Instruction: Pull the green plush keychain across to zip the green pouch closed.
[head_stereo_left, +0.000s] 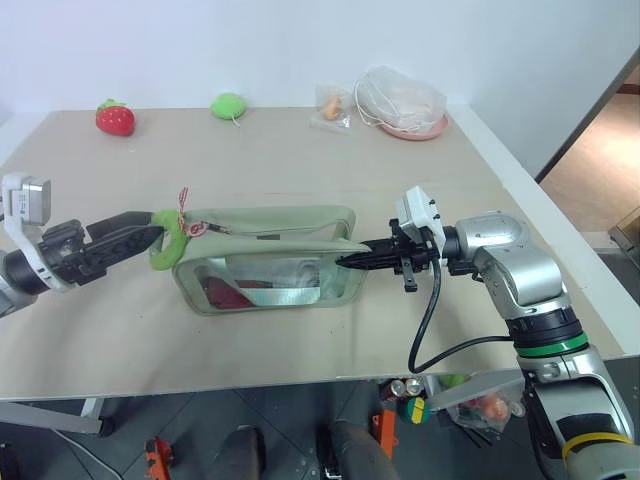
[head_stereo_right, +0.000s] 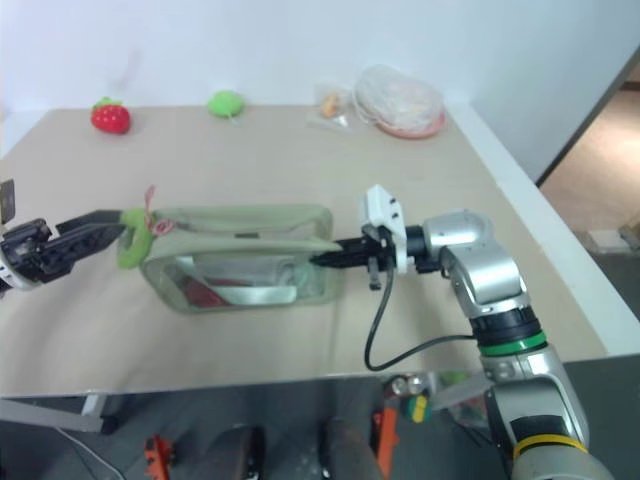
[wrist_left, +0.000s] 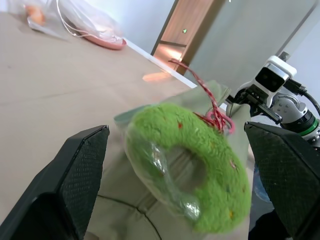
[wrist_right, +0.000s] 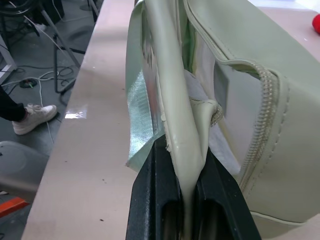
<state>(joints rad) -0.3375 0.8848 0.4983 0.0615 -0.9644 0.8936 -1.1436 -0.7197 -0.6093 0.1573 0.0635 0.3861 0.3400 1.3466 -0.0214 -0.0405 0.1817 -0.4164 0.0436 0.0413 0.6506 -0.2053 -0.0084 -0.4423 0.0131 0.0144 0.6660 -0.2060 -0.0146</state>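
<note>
Green pouch (head_stereo_left: 268, 258) end is pinched by right gripper (head_stereo_left: 352, 259); green plush keychain (wrist_left: 192, 165) sits ungrasped between open left gripper (wrist_left: 185, 200) jaws, zipper unclosed.

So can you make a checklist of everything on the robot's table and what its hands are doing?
Surface: tan table, mostly bare.
Job's things: green pouch standing upright near the middle; fuzzy green ring at its left end.
Clutter: strawberry toy, round green toy, small bag, net bag on pink dish, all at the far edge.
Grippers: left gripper open around the ring; right gripper shut on the pouch's right end.
Cables: black cable at the right wrist.
Surroundings: white wall, a person's shoe on the floor.
</note>
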